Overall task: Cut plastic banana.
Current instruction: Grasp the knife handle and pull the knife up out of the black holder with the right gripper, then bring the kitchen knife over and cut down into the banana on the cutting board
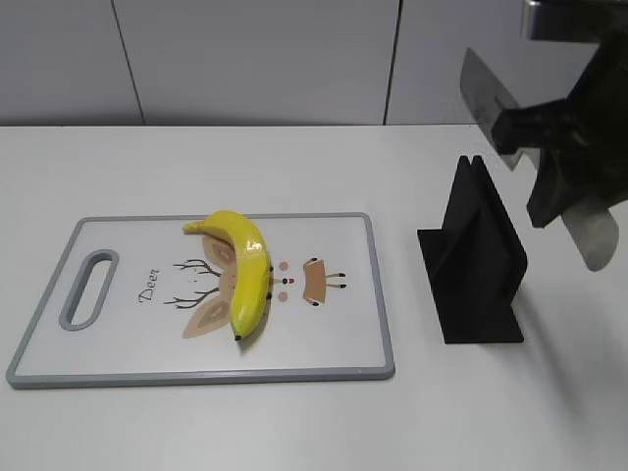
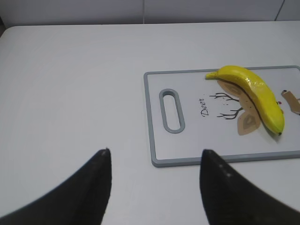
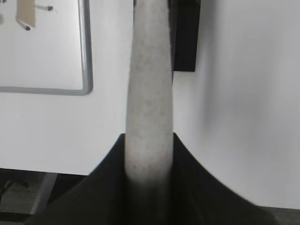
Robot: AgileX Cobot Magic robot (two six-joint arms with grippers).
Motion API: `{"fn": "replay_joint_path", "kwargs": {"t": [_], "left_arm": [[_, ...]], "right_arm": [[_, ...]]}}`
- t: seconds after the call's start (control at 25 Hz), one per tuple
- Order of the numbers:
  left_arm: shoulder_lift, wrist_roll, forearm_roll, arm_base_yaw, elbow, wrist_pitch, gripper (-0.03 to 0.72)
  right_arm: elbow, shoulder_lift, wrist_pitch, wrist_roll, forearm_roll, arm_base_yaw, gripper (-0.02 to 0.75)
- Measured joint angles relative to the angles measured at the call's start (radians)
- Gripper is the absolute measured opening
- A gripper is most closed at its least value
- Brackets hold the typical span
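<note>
The plastic banana (image 1: pixel 245 265) is glossy yellow and lies on the white, grey-rimmed cutting board (image 1: pixel 334 343), curved with its dark tip toward the front. It also shows in the left wrist view (image 2: pixel 255 91). My right gripper (image 1: pixel 554 167) is raised at the upper right, above and in front of the black stand, and is shut on a grey knife (image 1: pixel 481 88). In the right wrist view the knife's grey handle (image 3: pixel 150 93) sits clamped between the fingers (image 3: pixel 149 138). My left gripper (image 2: pixel 154 154) is open and empty over bare table, just off the board's handle end (image 2: pixel 187 145).
A black knife stand (image 1: pixel 476 265) stands on the white table right of the board; its top shows in the right wrist view (image 3: pixel 185 37). The board's corner (image 3: pixel 70 56) lies to the knife's left. A grey panelled wall runs behind the table.
</note>
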Motion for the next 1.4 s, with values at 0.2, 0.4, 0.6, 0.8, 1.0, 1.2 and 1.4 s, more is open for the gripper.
{"fn": "replay_joint_path", "kwargs": {"t": [0.2,0.4,0.6,0.8,1.0,1.2,1.4], "left_arm": [[0.005,0.000,0.000,0.000,0.000,0.000,0.572],[0.117,0.042,-0.020,0.000,-0.027,-0.043,0.572],[0.302,0.115,-0.068,0.000,-0.088,-0.190,0.572],[0.508,0.226,-0.135,-0.009,-0.172,-0.273,0.572],[0.728,0.352,-0.165,-0.045,-0.319,-0.293,0.572],[0.949,0.462,-0.169,-0.088,-0.477,-0.286,0.572],[1.153,0.622,-0.168,-0.224,-0.628,-0.248,0.572]], "right_arm": [[-0.101,-0.002,0.004,-0.056,-0.003,0.000,0.158],[-0.213,0.034,0.040,-0.261,-0.028,0.000,0.158],[-0.295,0.120,0.052,-0.483,-0.037,0.000,0.158],[-0.355,0.200,0.052,-0.671,-0.041,0.000,0.158],[-0.407,0.251,0.038,-0.891,-0.039,0.000,0.158],[-0.415,0.291,-0.023,-1.140,0.025,0.000,0.158],[-0.415,0.326,-0.029,-1.385,0.050,0.000,0.158]]}}
